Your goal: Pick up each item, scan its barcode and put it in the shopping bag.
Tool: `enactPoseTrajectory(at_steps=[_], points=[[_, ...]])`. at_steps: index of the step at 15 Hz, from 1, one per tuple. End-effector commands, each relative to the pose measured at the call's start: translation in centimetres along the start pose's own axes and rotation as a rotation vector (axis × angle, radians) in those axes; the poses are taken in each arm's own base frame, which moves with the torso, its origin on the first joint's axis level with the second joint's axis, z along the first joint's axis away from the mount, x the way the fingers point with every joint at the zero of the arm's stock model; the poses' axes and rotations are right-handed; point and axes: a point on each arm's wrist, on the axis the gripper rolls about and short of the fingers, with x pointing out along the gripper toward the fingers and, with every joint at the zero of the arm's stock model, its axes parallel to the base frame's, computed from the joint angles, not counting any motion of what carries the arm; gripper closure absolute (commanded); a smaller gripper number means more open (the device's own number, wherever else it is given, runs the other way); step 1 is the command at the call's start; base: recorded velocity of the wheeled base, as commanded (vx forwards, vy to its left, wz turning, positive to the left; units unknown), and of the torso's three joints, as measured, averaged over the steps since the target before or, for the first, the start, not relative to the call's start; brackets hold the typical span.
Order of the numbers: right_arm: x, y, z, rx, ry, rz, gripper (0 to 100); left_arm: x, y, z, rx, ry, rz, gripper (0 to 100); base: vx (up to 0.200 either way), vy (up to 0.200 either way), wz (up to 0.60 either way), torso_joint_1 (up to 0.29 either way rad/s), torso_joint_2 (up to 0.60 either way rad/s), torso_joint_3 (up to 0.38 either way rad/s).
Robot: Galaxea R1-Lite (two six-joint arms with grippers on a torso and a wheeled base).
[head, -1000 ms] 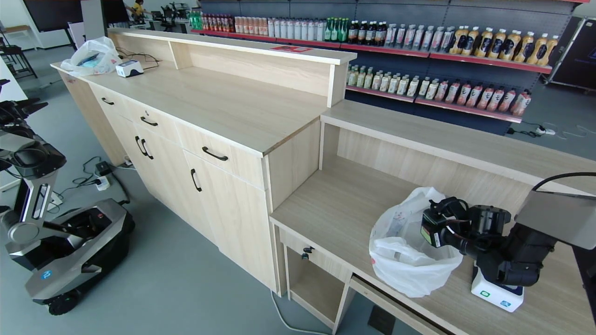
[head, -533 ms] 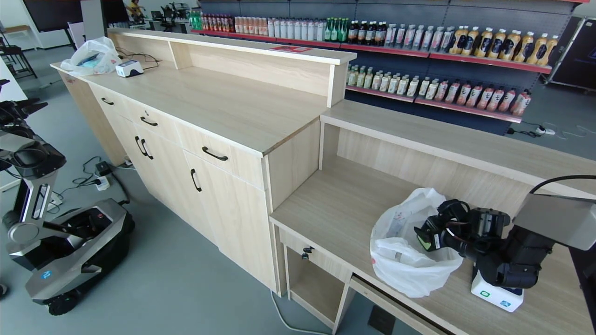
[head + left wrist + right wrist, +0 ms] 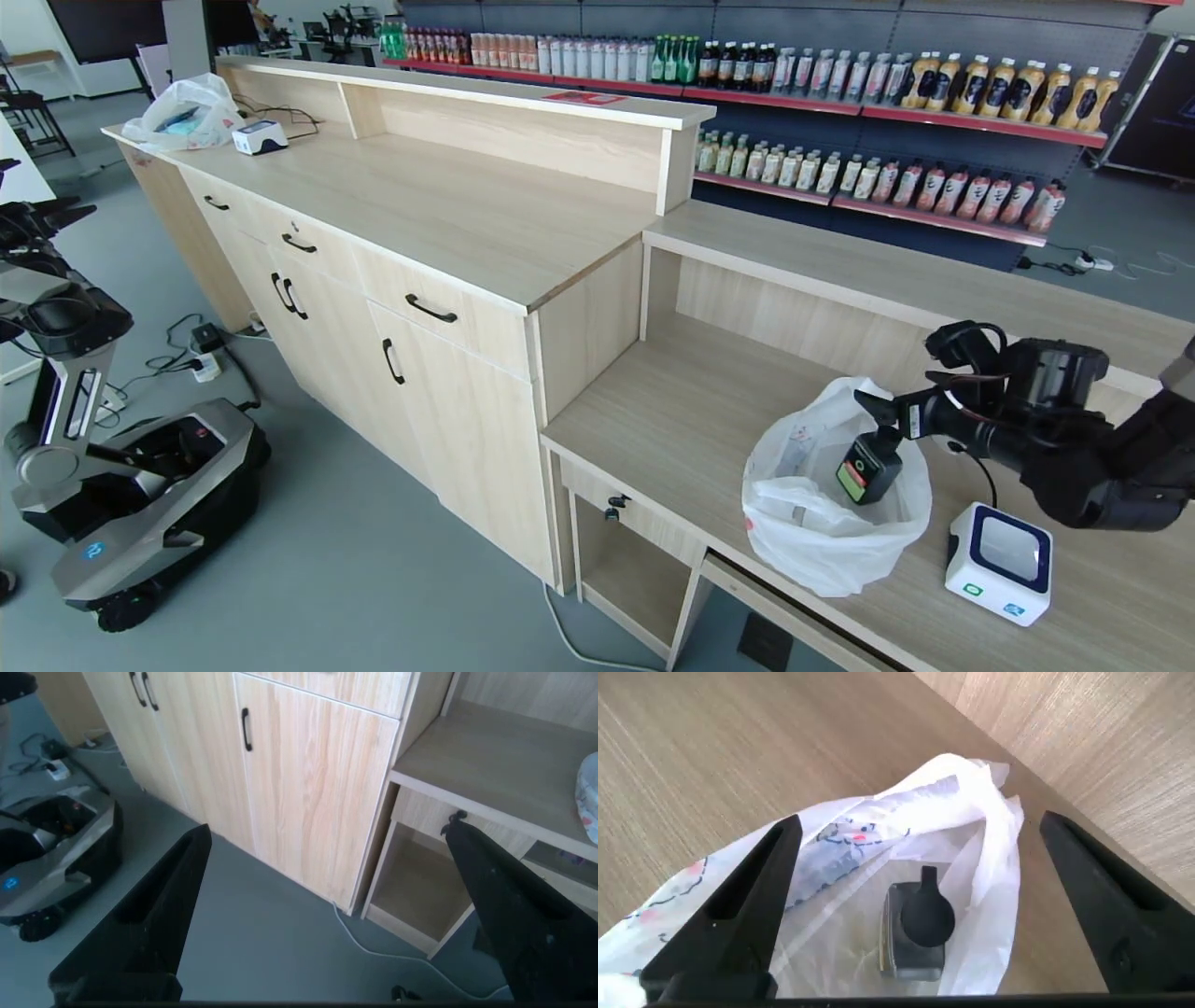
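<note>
A white plastic shopping bag (image 3: 822,532) stands open on the low counter. Inside it lies a small black bottle (image 3: 866,467) with a red and green label. My right gripper (image 3: 906,373) hovers open above the bag's far right rim, with nothing between its fingers. The right wrist view looks straight down between the spread fingers (image 3: 738,915) onto the bottle (image 3: 915,929) resting in the shopping bag (image 3: 831,859). A white barcode scanner (image 3: 999,563) sits on the counter just right of the bag. My left gripper (image 3: 322,835) hangs open over the grey floor in front of the cabinet doors.
A raised wooden ledge (image 3: 896,280) runs behind the bag. The taller cabinet counter (image 3: 420,205) lies to the left and carries another white bag (image 3: 182,117) and a second scanner (image 3: 259,137) at its far end. Shelves of bottles (image 3: 840,112) fill the back.
The right gripper lowered the black bottle into the bag, let go of it and drew back up and to the right. The scanner beneath the arm has come fully into sight.
</note>
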Motion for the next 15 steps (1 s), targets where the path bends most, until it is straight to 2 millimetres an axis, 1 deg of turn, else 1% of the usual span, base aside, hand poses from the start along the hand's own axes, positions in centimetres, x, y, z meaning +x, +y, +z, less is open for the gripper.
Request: enactPoseTrajectory(at_steps=[1,2,3,4,5,7,9,10,11,12,14,15], points=[[-13.7,-1.5,4.5,-0.082,-0.010,-0.140,0,0.0,0.0,0.0,0.000,0.000,0.000,0,0.000,0.000,0.00,0.000,0.00,0.000],[-16.9,-2.5,4.3,-0.140,0.055,-0.219,0,0.0,0.0,0.0,0.000,0.000,0.000,0,0.000,0.000,-0.60,0.012,0.01,0.002],[-19.6,-3.6,4.1,-0.126,0.125,-0.291,0,0.0,0.0,0.0,0.000,0.000,0.000,0,0.000,0.000,-0.60,-0.002,0.00,0.002],[-21.9,-4.3,3.9,-0.090,0.180,-0.363,0,0.0,0.0,0.0,0.000,0.000,0.000,0,0.000,0.000,-0.60,-0.017,0.00,0.002],[-23.9,-5.0,3.4,-0.052,0.238,-0.441,0,0.0,0.0,0.0,0.000,0.000,0.000,0,0.000,0.000,-0.60,0.002,0.00,0.012],[-27.3,-5.5,2.2,0.043,0.361,-0.565,0,0.0,0.0,0.0,0.000,0.000,0.000,0,0.000,0.000,-0.60,0.010,0.00,0.000],[-28.5,-6.1,1.1,0.103,0.428,-0.636,0,0.0,0.0,0.0,0.000,0.000,0.000,0,0.000,0.000,-0.60,0.000,0.00,0.005],[-28.6,-6.4,0.8,0.113,0.441,-0.649,0,0.0,0.0,0.0,0.000,0.000,-0.001,0,0.000,0.000,-0.60,0.002,0.00,0.002],[-28.3,-7.2,0.1,0.130,0.463,-0.661,0,0.0,0.0,0.0,0.000,0.000,0.000,0,0.000,0.000,-0.60,0.002,0.00,0.002],[-26.9,-9.4,-1.1,0.119,0.442,-0.687,0,0.0,0.0,0.0,-0.002,0.000,0.000,0,0.000,0.000,0.00,0.000,0.00,0.000],[-25.3,-12.3,-3.8,0.158,0.419,-0.729,0,0.0,0.0,0.0,0.000,0.000,0.000,0,0.000,0.000,0.00,0.000,0.00,0.000],[-24.1,-13.5,-5.5,0.199,0.389,-0.718,0,0.0,0.0,0.0,0.000,0.000,0.000,0,0.000,0.000,0.00,0.000,0.00,0.000]])
